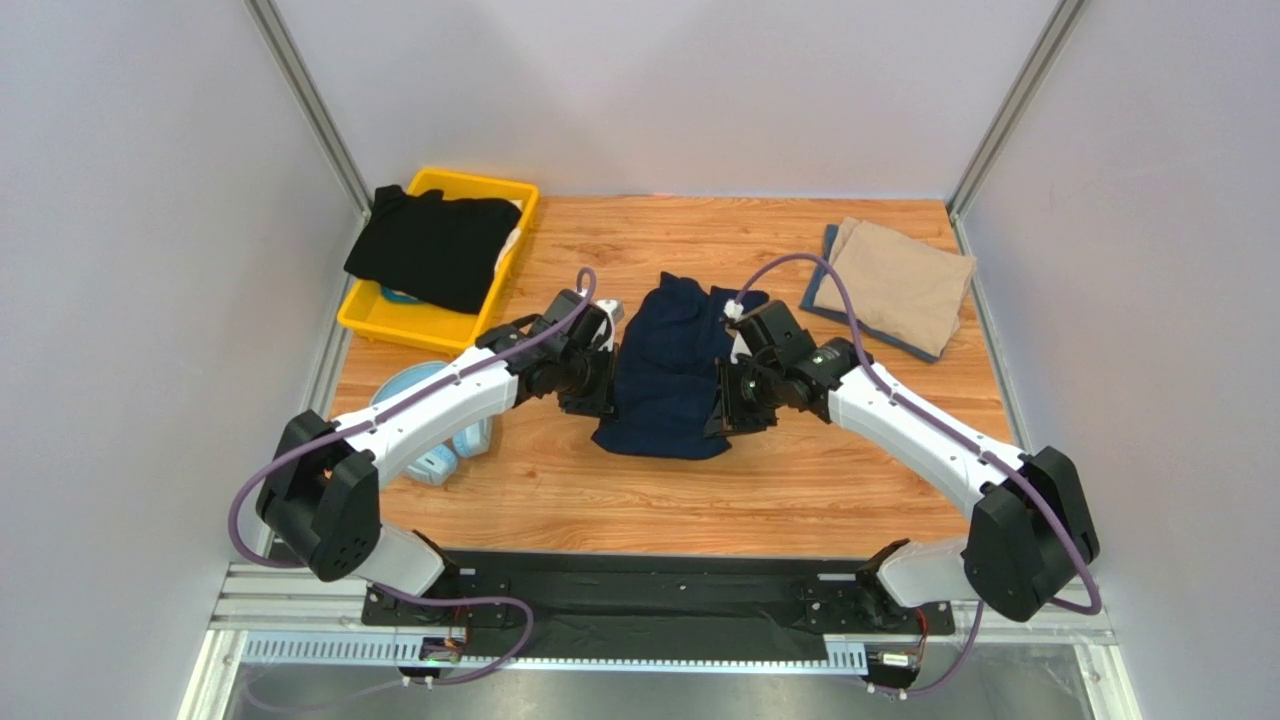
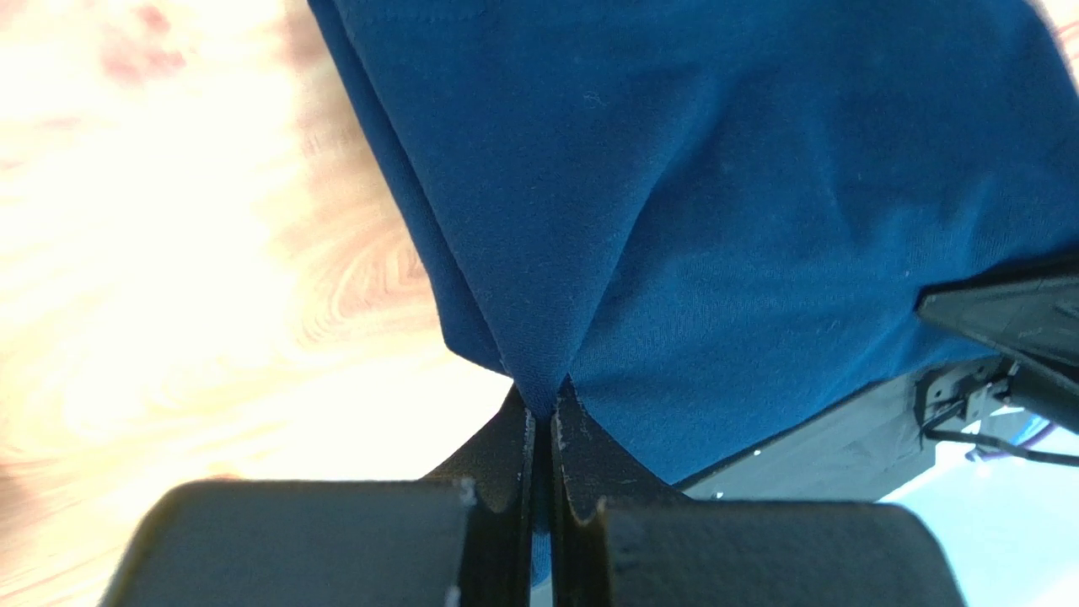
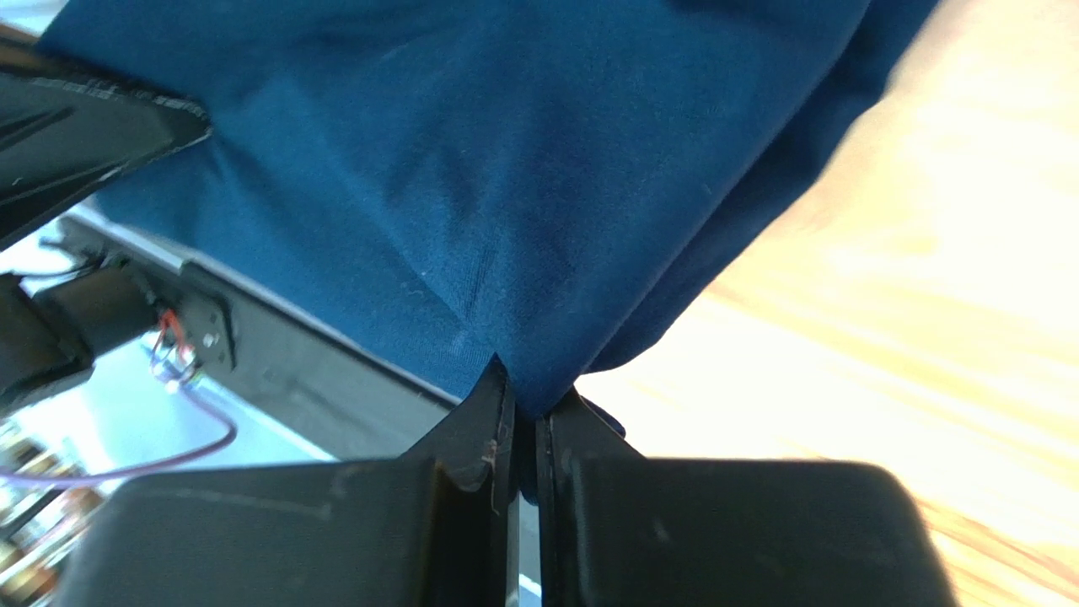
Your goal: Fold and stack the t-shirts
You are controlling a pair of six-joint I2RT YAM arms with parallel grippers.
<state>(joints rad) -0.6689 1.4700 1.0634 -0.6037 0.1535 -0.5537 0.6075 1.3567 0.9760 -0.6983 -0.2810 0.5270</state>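
Observation:
A dark navy t-shirt hangs bunched over the middle of the table, held between both arms. My left gripper is shut on its left edge, and cloth is pinched between the jaws in the left wrist view. My right gripper is shut on its right edge, with a fold of navy cloth caught in the jaws. A tan t-shirt lies folded at the back right on top of a dark blue one. A black t-shirt is draped over the yellow bin at the back left.
Light blue headphones lie on the table under my left arm. Grey walls and metal posts close in the table on three sides. A black rail runs along the near edge between the arm bases.

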